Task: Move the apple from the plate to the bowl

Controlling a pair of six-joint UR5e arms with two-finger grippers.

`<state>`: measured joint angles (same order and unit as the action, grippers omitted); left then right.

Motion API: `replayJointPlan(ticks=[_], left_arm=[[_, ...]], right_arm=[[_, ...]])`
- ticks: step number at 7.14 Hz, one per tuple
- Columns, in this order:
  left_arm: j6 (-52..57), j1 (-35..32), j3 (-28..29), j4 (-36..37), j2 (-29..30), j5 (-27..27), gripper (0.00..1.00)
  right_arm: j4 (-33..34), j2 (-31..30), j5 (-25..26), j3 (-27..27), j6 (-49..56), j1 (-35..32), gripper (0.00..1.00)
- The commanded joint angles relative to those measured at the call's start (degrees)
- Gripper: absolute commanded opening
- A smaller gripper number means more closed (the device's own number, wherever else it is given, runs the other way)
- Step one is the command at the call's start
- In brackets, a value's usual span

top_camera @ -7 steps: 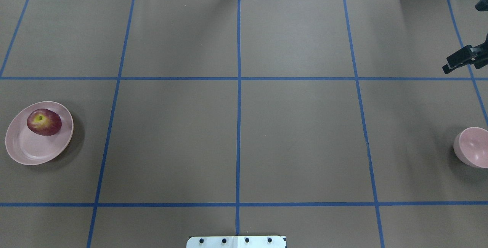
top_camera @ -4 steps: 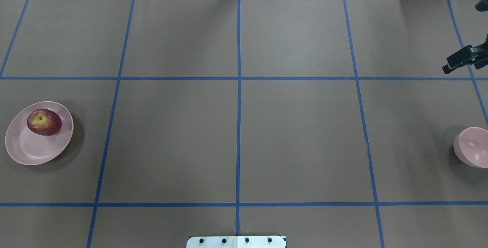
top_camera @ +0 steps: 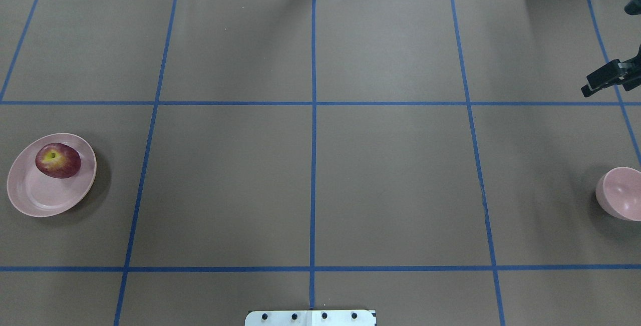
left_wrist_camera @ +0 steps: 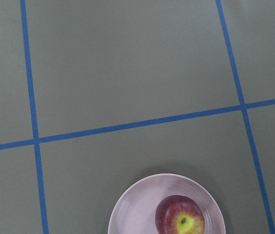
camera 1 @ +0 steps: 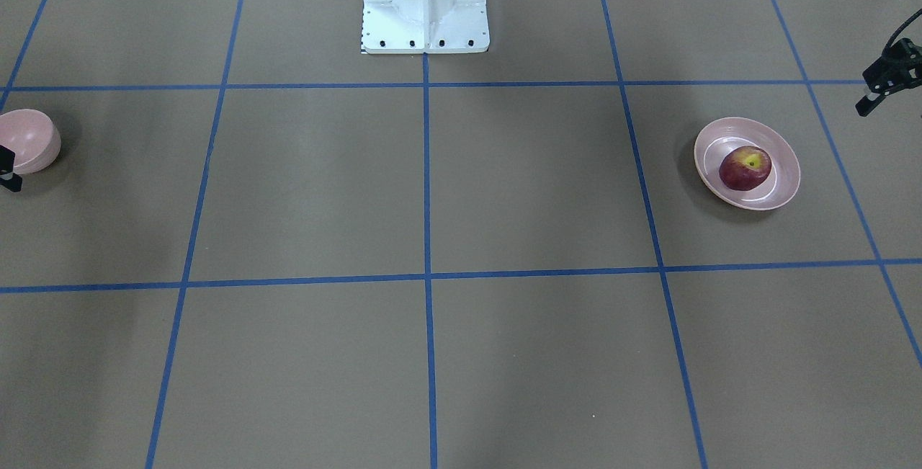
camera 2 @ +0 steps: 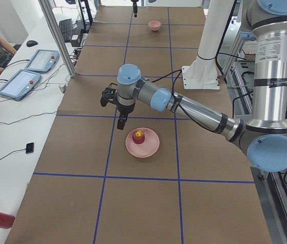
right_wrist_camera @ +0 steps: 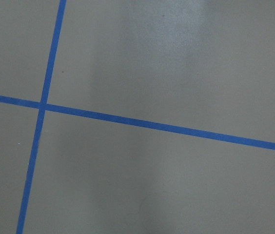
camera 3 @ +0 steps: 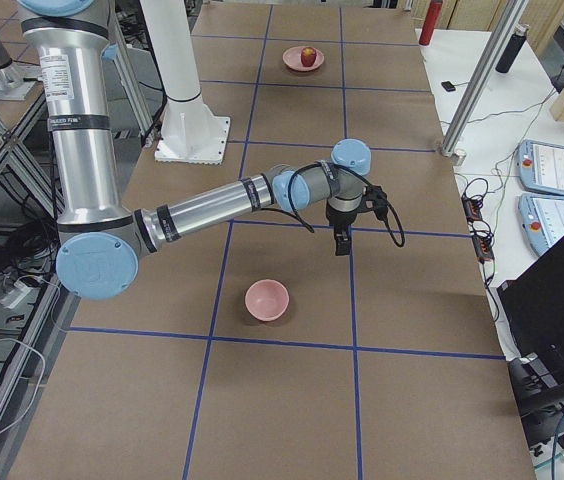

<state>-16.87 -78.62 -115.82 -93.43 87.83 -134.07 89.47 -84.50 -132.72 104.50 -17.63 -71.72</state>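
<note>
Honestly, nothing has budged compared with a second ago. The apple (top_camera: 58, 160) sits in the same spot on the plate (top_camera: 35, 198), and the right gripper (top_camera: 587, 89) is parked at the same place by the right edge of the overhead view.

The apple is dark red and glossy, with a yellow patch around its stem dimple, stem end up. It rests on the far part of the plate rather than dead centre. The plate is a pale pink, smooth, plastic-looking shallow dish with a raised rim. The bowl (top_camera: 618, 193) is the same pink but small and deep, with nothing in it. It sits way over at the opposite end of the table (top_camera: 390, 176), well apart from the plate.

The table is covered in matte brown paper split into big squares by blue tape lines (top_camera: 313, 166). A white metal base plate (camera 1: 425, 22) with a row of bolts sits at the robot's edge.

The left gripper (camera 1: 866, 104) hangs above the table near the plate, touching nothing. The right one hovers near the bowl, also clear of it. I can't tell whether either gripper is spread or closed, since the fingers are too small and dark to make out.

There's print on the right arm's silver tube (camera 3: 77, 110), too tiny to read.
</note>
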Motion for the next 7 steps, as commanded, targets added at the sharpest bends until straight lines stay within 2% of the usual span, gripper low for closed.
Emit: replayJointPlan(ticks=[1, 7], left_arm=[[-0.36, -0.22, -0.72, 0.0, -0.21, -0.05, 0.98], [0.08, 0.05, -0.64, 0.09, -0.82, -0.05, 0.98]], right_arm=[[0.0, 0.04, 0.0, 0.0, -0.03, 0.0, 1.0], [0.0, -2.23, -0.09, 0.35, 0.32, 0.0, 1.0]])
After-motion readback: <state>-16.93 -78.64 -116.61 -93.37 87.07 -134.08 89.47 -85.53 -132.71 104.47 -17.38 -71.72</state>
